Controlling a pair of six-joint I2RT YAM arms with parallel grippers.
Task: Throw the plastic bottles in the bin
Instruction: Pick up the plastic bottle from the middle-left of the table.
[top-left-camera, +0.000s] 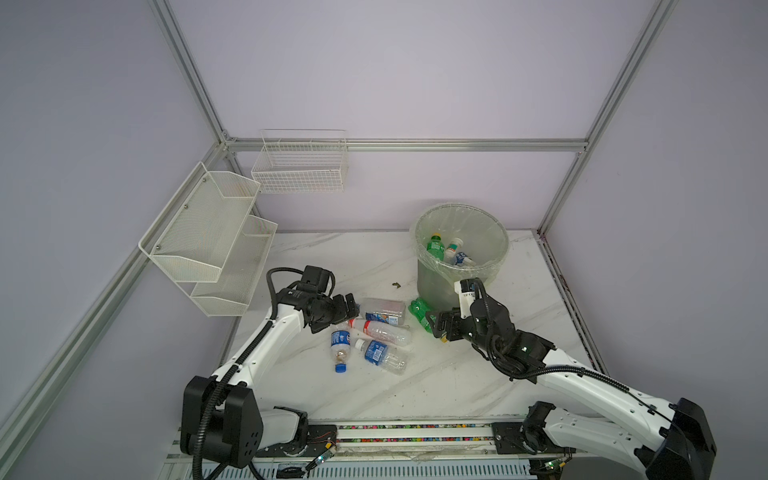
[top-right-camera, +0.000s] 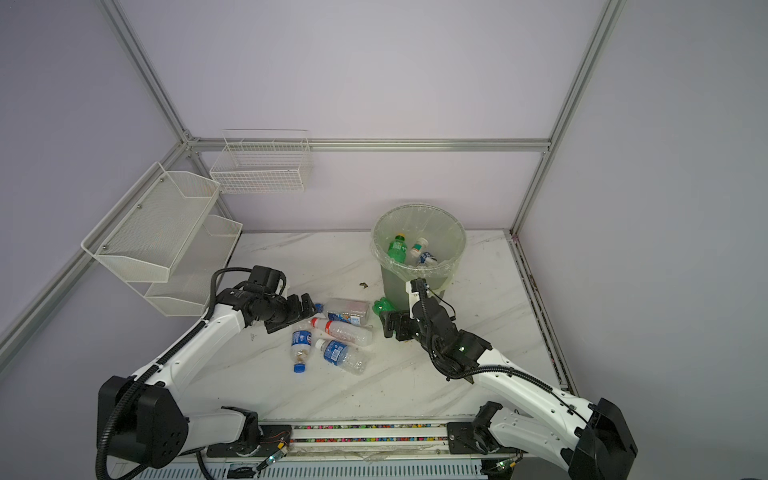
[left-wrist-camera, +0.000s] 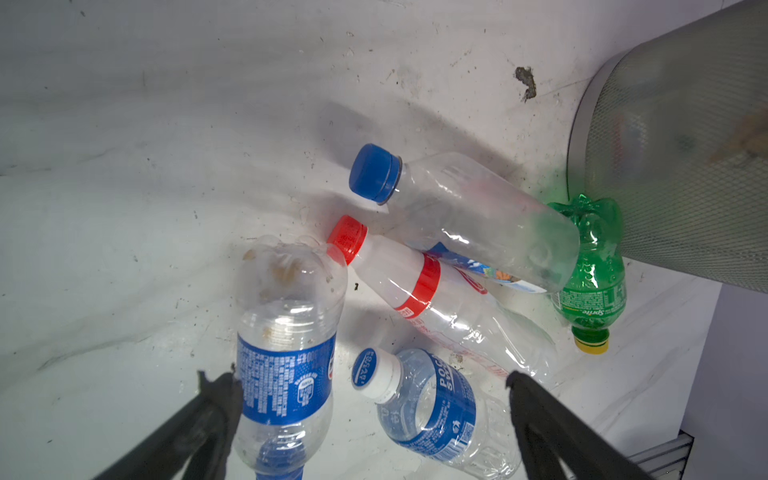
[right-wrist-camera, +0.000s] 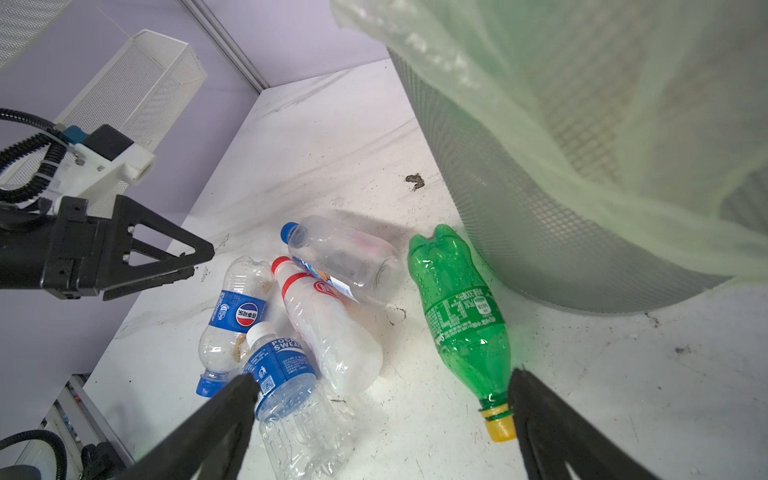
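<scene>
The bin (top-left-camera: 432, 282), lined with a bag, stands at the back right and holds a green bottle (top-left-camera: 435, 246) and a white-capped one (top-left-camera: 454, 248). On the table lie a blue-capped clear bottle (left-wrist-camera: 465, 216), a red-capped bottle (left-wrist-camera: 415, 286), a blue-labelled bottle (left-wrist-camera: 286, 332), a white-capped bottle (left-wrist-camera: 432, 407) and a green bottle (right-wrist-camera: 461, 316) against the bin's foot. My left gripper (top-left-camera: 353, 309) hangs open over the heap's left side. My right gripper (right-wrist-camera: 383, 377) is open well above the table near the green bottle's yellow cap.
Two white mesh shelves (top-left-camera: 208, 232) hang on the left wall and a wire basket (top-left-camera: 301, 166) on the back wall. A dark crumb (top-left-camera: 395, 284) lies left of the bin. The marble table (top-left-camera: 415, 386) ends at a rail in front.
</scene>
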